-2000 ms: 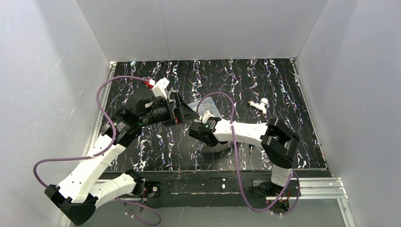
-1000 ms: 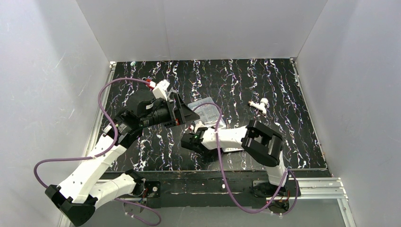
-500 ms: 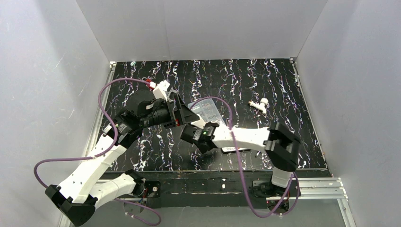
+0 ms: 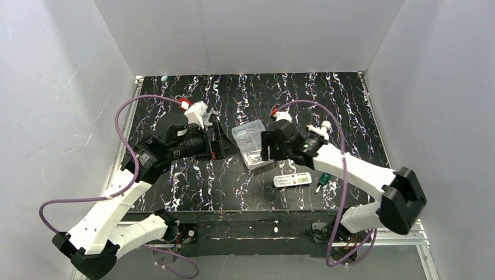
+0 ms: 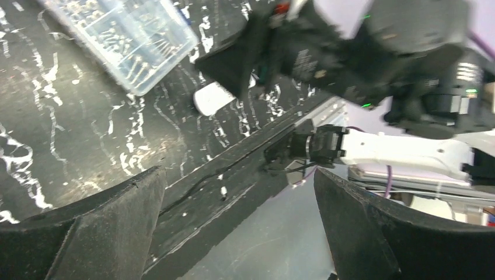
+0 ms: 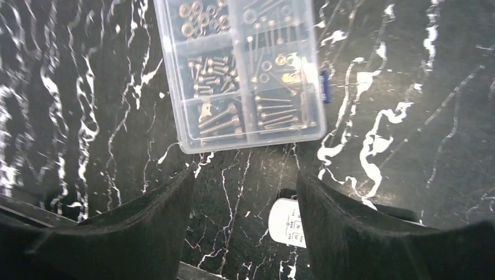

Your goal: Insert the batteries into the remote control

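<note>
1. The left gripper [image 5: 236, 233] is wide open, and nothing is between its two black fingers [image 5: 87, 233]. It hangs over the near part of the black marbled table [image 5: 70, 134].
2. In the top view the left gripper [image 4: 220, 143] points to the right, just beside the left side of the clear compartment box [image 4: 250, 137]. I cannot tell if they touch. The left arm [image 4: 117, 204] rises slanted from its base at the lower left.
3. The right gripper [image 6: 242, 230] is also open wide and holds nothing. Its fingers [image 6: 373, 233] frame the near short end of the box [image 6: 239, 76] and one white end of the remote control [image 6: 288, 224].
4. From above, the right gripper [image 4: 265, 147] is over the right near edge of the box. The right arm [image 4: 350, 166] stretches back to the right, with its elbow near the table's front right corner.
5. The remote control [image 4: 292, 179] lies flat on the table, near the front edge and just to the near right of the box, apart from it (no gripper touches it). A green-handled screwdriver [image 4: 323, 179] lies just to its right. A small white object [image 4: 323, 127] lies farther back, partly hidden by the right arm.
6. The right wrist view best shows the screws and washers in the box's compartments, and a small blue piece [image 6: 324, 86] at the box's side. The left wrist view shows the box [image 5: 122, 41] and the remote's rounded end [image 5: 213, 97] from the side. The remote's display shows only from above, and is too small to read.
</note>
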